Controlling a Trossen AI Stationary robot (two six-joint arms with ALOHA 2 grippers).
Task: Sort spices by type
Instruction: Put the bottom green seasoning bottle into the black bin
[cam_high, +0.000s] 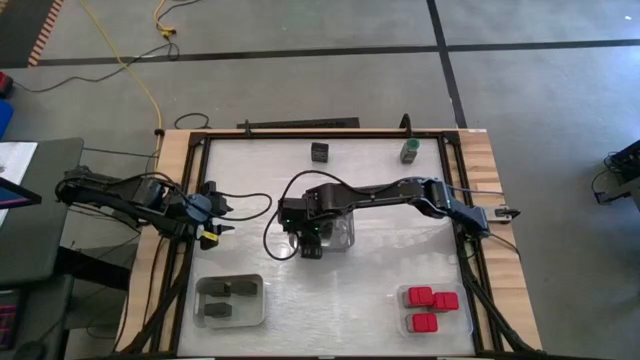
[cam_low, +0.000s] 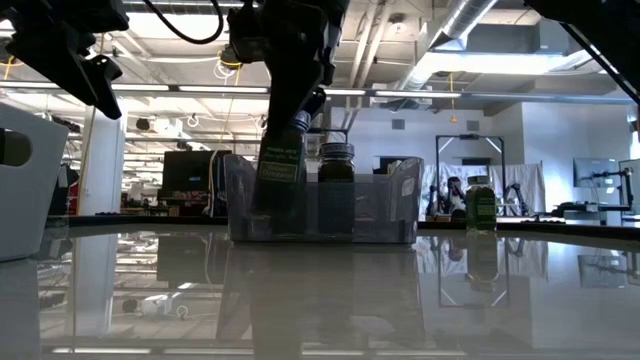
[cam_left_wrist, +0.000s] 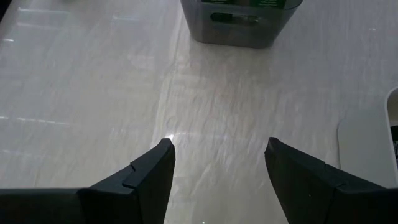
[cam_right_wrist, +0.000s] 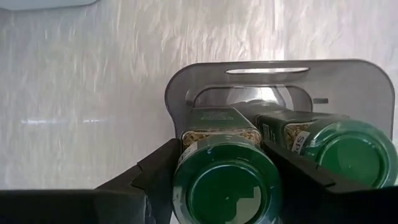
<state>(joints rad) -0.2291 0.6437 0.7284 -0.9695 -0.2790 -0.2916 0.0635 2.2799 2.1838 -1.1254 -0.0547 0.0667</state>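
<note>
The right gripper (cam_right_wrist: 221, 171) reached down into a grey bin (cam_right_wrist: 180, 93) standing on a pale, streaky table (cam_right_wrist: 81, 93). Its two dark fingers (cam_right_wrist: 158, 171) stood at nine and three o'clock of a green-lidded jar (cam_right_wrist: 225, 183), pressed against the jar's sides, so the jar was clamped between them. The jar's label, above the lid, showed a band of pale spice. A second green-lidded jar (cam_right_wrist: 351, 155) lay just beside the first, at its three o'clock, beyond the finger on that side, also inside the bin. At twelve o'clock the bin's far wall curved round, with a slot handle (cam_right_wrist: 267, 70) cut through it.
</note>
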